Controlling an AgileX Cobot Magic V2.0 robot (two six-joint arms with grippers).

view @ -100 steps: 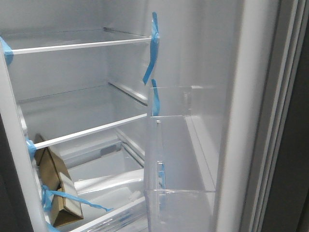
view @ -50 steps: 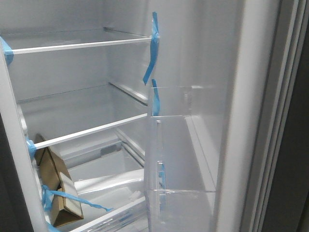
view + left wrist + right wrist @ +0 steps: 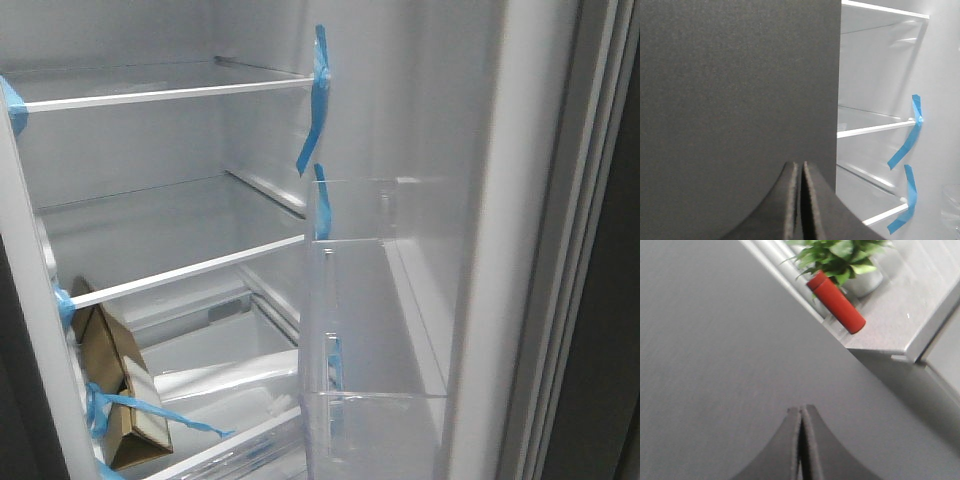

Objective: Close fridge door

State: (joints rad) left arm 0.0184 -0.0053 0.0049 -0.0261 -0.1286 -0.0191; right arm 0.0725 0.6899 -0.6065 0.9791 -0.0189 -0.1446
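The fridge door (image 3: 500,250) stands open at the right of the front view. Its white inner lining faces me, with a clear plastic bin (image 3: 370,330) and blue tape strips (image 3: 318,100). Neither gripper shows in the front view. In the right wrist view my right gripper (image 3: 802,409) is shut and empty, its tips close to or against a matte dark grey face (image 3: 715,340), apparently the door's outer side. In the left wrist view my left gripper (image 3: 800,164) is shut and empty in front of the other plain dark grey panel (image 3: 735,85), beside the open fridge.
The fridge interior has white-edged glass shelves (image 3: 170,95) and a taped cardboard box (image 3: 120,390) at the lower left. In the right wrist view a red bottle (image 3: 836,302) and a potted plant (image 3: 840,252) stand on a grey counter (image 3: 890,315) beyond the door.
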